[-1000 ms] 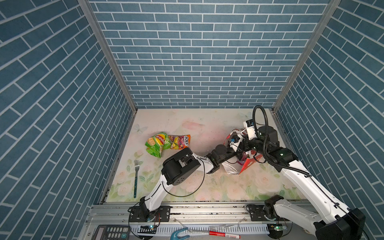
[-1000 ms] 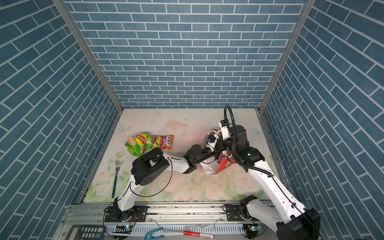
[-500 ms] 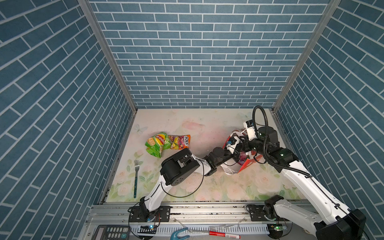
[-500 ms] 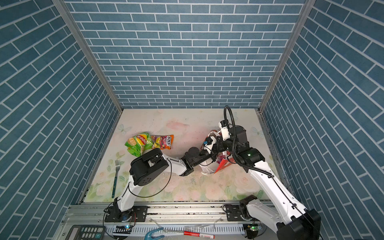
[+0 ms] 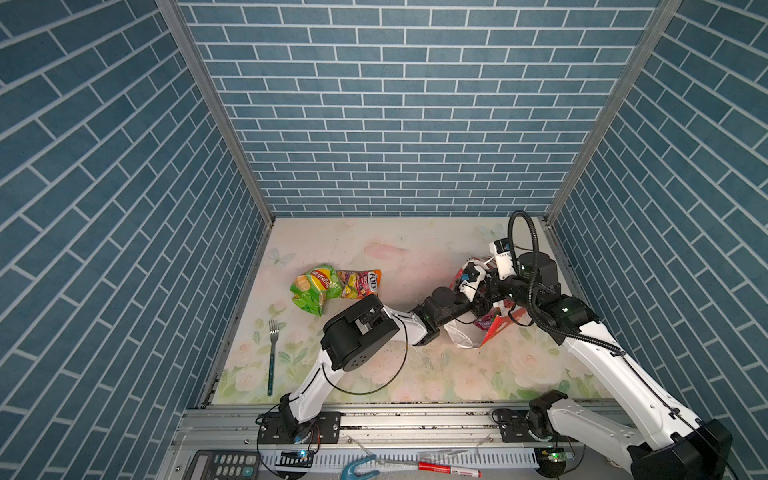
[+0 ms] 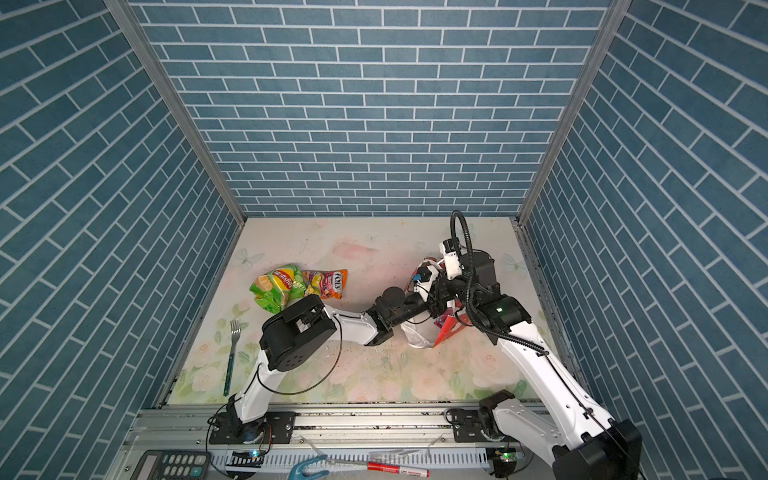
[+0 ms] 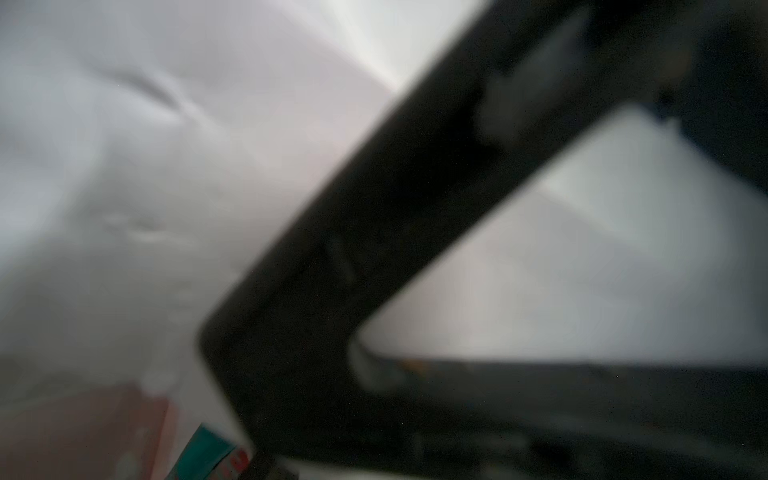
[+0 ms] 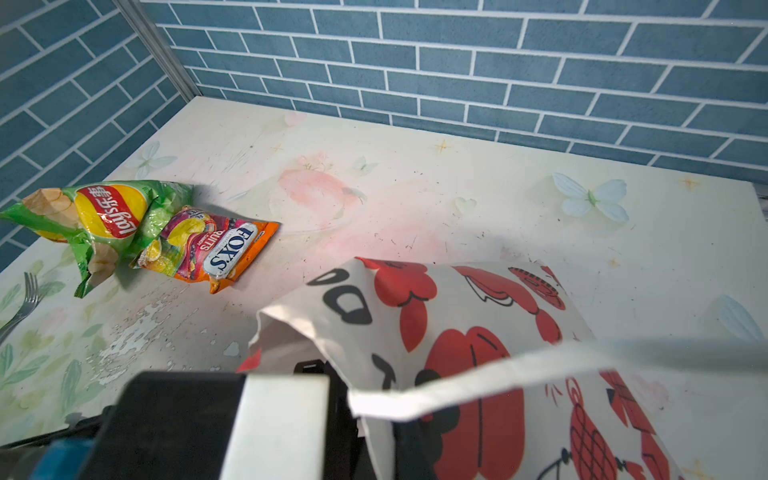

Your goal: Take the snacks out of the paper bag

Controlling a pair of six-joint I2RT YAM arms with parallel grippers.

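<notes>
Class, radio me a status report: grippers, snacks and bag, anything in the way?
Left gripper inside the paper bag, opening unclear. Right gripper shut on bag's handle. Chip bag and candy bag out; purple packet inside. Fork far left, not blocking.

Chip bag [image 5: 313,289] against candy bag [image 5: 359,284], both well left of paper bag [image 5: 491,330] — fork [image 5: 271,353] before them.

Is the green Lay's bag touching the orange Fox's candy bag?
Touching: the right wrist view shows the orange Fox's bag overlapping the green Lay's bag.
</notes>
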